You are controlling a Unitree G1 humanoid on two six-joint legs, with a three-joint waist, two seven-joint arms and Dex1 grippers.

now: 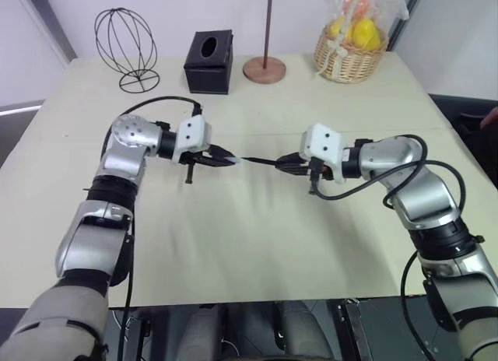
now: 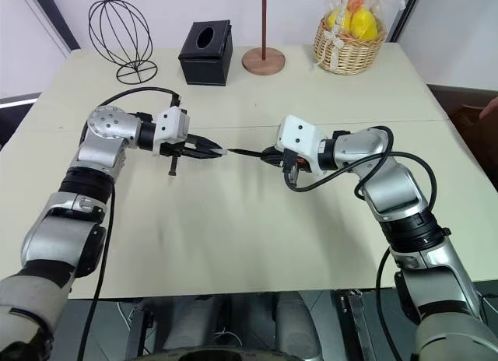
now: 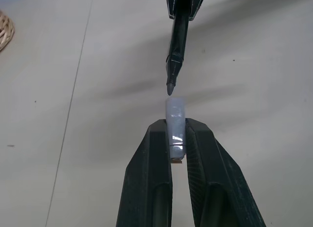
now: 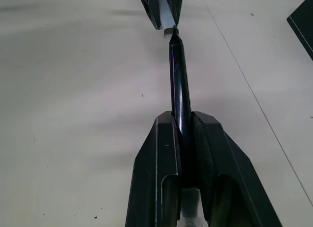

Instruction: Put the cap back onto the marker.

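Above the middle of the table my left gripper (image 1: 229, 158) is shut on the cap (image 3: 175, 125), a small pale cylinder whose open end sticks out past the fingertips. Facing it from the right, my right gripper (image 1: 285, 163) is shut on the marker (image 4: 179, 81), a thin black stick. The marker (image 1: 259, 160) points at the cap, and its tip sits right at the cap's mouth, with a hair of a gap in the left wrist view. In the right wrist view the cap (image 4: 167, 16) shows between the left gripper's fingers, just beyond the marker's tip.
Along the back of the beige table (image 1: 233, 244) stand a wire globe frame (image 1: 126, 50), a black tissue box (image 1: 209, 61), a round wooden stand base (image 1: 264, 68) and a wicker basket of yellow fruit (image 1: 352, 40). A seam crosses the tabletop behind the grippers.
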